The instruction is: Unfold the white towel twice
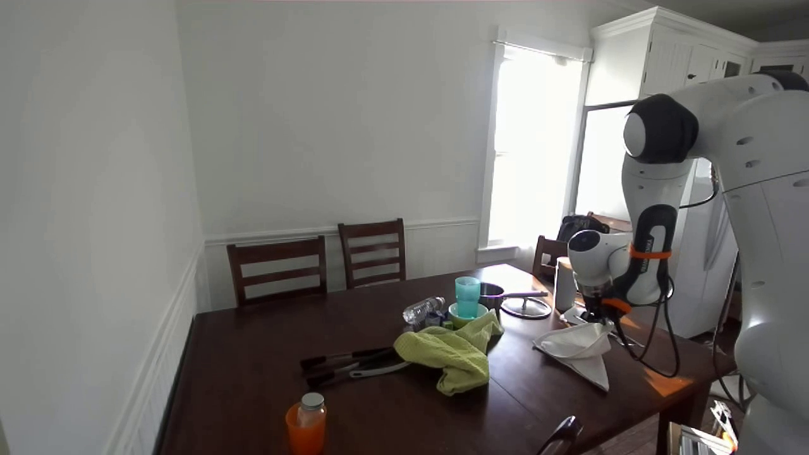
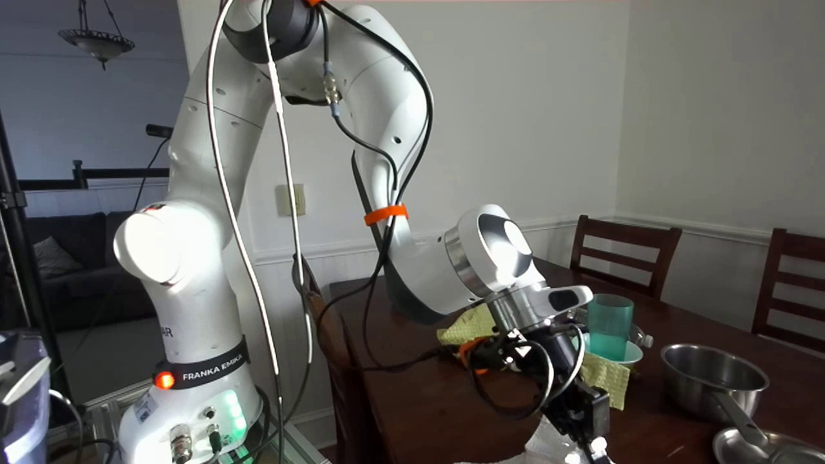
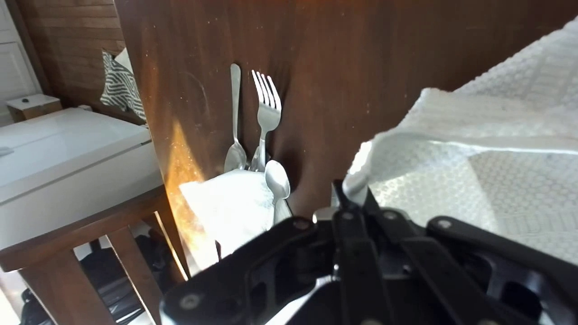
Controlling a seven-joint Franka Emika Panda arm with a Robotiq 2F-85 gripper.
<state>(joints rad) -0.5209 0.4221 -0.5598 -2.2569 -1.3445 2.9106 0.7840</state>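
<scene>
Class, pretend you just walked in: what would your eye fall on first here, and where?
The large white arm looms in both exterior views, its end effector pinching an edge of the white towel over the dark table. Next comes the green cloth, crumpled near the turquoise cup. An orange cup stands out at the bottom of an exterior view.

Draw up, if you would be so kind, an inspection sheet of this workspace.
Surface: dark wooden table, with a sunlit patch near the edge.
Job's things: white towel, partly folded, one part raised to the gripper.
Clutter: green cloth, teal cup, metal pot, fork, spoons.
Gripper: closed, pinching the towel's edge in the wrist view.
Cables: black cable strapped along the arm, looping slack near the gripper.
Surroundings: chairs at the table; bright window in the wall.
</scene>
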